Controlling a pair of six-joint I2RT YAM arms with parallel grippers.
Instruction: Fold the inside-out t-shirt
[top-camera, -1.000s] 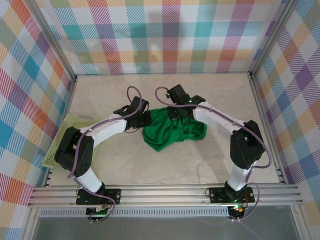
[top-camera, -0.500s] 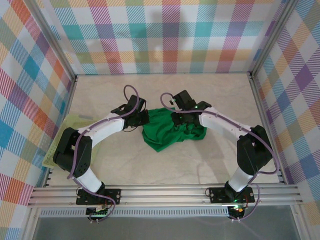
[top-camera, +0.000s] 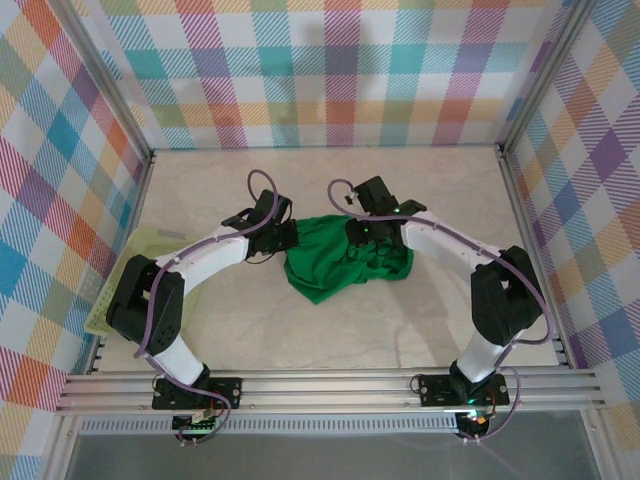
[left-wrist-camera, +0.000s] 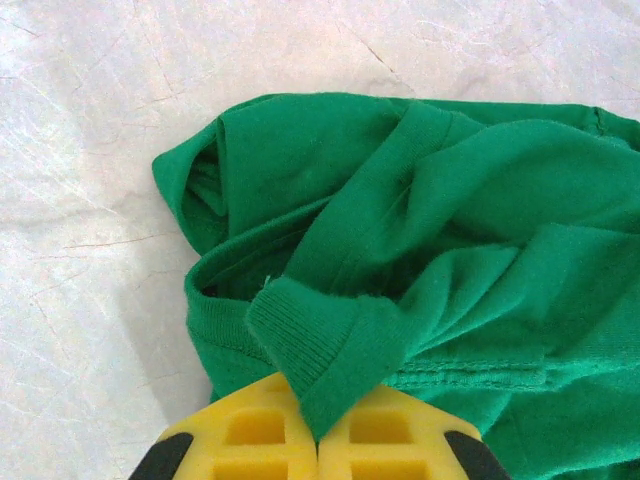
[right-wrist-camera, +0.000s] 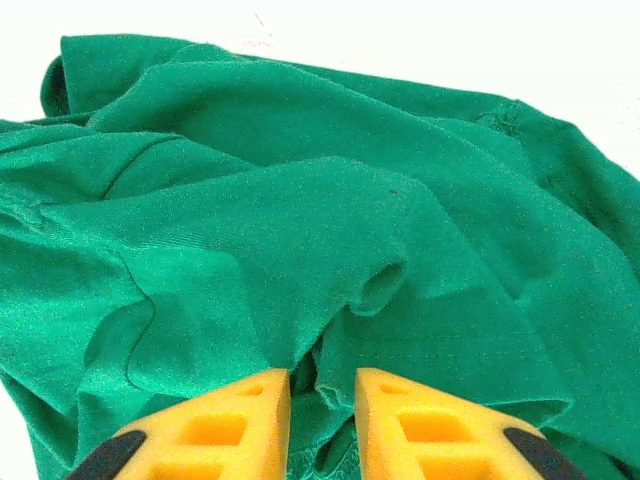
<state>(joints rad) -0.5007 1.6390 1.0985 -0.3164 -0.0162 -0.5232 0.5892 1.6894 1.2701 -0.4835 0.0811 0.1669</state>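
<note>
The inside-out t-shirt (top-camera: 335, 268) lies crumpled in a bright green heap at the middle of the table. At the heap's left edge my left gripper (top-camera: 288, 238) is shut on it. In the left wrist view the yellow jaws (left-wrist-camera: 318, 436) pinch a ribbed hem of the t-shirt (left-wrist-camera: 450, 230), which rises in a peak from between them. My right gripper (top-camera: 368, 240) sits low on the heap's upper right part. Its jaws (right-wrist-camera: 322, 380) stand a little apart, and a loose fold of the t-shirt (right-wrist-camera: 300, 200) lies in the gap without being pinched.
A pale yellow-green mesh basket (top-camera: 108, 298) lies at the table's left edge, partly under the left arm. Plaid walls close the table on the left, back and right. A metal rail (top-camera: 330, 390) runs along the near edge.
The right gripper has shifted a little to the right over the shirt and its jaws have parted from shut. The left gripper has kept its grip and barely moved.
</note>
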